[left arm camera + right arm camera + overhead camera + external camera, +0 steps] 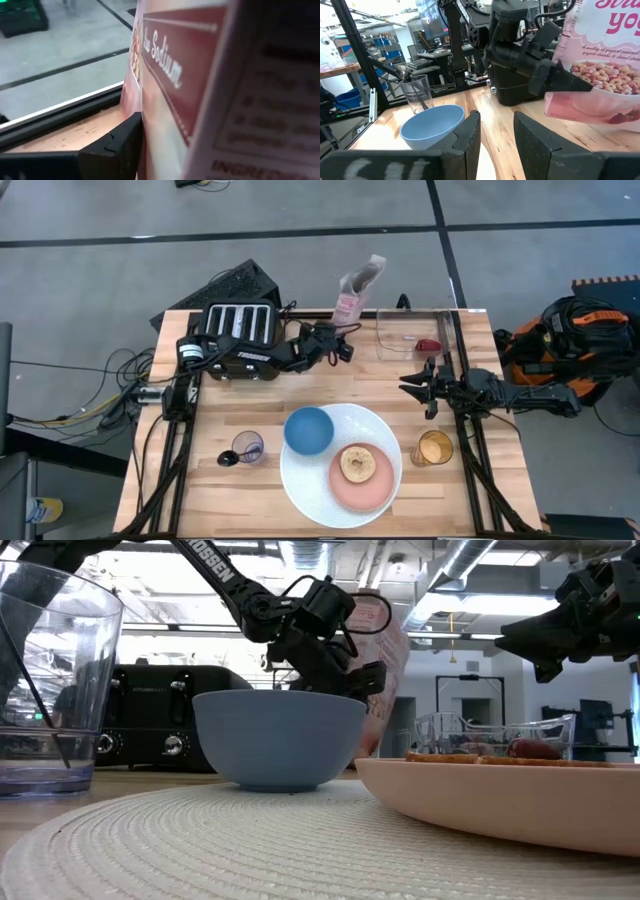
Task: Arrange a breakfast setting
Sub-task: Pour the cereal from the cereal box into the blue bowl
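Filling your left wrist view, the cereal box [210, 75] is being clamped by your left gripper [340, 340], presumably for pouring, while your right gripper [425, 385] is waiting partly open, empty.

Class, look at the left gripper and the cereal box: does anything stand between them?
Nothing visible does. The left gripper is already at the cereal box, its finger against the box's side at the table's far edge. The toaster sits behind the arm, not between them.
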You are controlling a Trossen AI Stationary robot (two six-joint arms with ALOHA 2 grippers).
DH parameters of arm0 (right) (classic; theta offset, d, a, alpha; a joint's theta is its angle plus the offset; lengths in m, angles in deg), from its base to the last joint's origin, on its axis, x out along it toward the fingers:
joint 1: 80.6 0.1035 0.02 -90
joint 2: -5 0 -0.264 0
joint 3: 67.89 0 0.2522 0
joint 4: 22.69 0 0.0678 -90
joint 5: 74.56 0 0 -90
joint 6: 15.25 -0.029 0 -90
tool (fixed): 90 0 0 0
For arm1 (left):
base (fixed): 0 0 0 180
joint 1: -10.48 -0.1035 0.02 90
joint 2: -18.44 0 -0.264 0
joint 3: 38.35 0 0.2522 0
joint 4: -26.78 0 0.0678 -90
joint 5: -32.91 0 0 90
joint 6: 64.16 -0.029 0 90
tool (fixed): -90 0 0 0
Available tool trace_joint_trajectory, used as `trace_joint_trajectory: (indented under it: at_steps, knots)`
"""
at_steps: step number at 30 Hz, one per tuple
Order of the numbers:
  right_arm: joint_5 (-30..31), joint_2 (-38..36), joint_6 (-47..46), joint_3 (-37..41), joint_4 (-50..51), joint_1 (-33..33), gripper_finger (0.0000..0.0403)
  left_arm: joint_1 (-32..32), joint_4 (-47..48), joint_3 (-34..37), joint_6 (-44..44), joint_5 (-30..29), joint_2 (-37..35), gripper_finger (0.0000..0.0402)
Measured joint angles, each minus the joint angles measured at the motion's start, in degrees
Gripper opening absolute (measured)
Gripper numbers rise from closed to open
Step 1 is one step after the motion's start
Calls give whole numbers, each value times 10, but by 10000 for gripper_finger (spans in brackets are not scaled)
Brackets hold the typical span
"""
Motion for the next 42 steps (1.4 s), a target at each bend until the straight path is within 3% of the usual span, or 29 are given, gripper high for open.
trace_joint_trajectory:
  at_steps: [15,30,42]
  knots:
    - [0,0,0,0,-1,0,139,1,72,0,-57,21,-56,182]
    - [0,0,0,0,0,0,139,5,286,0,-209,77,-229,181]
    - [0,0,0,0,0,0,139,6,393,0,-322,107,-333,181]
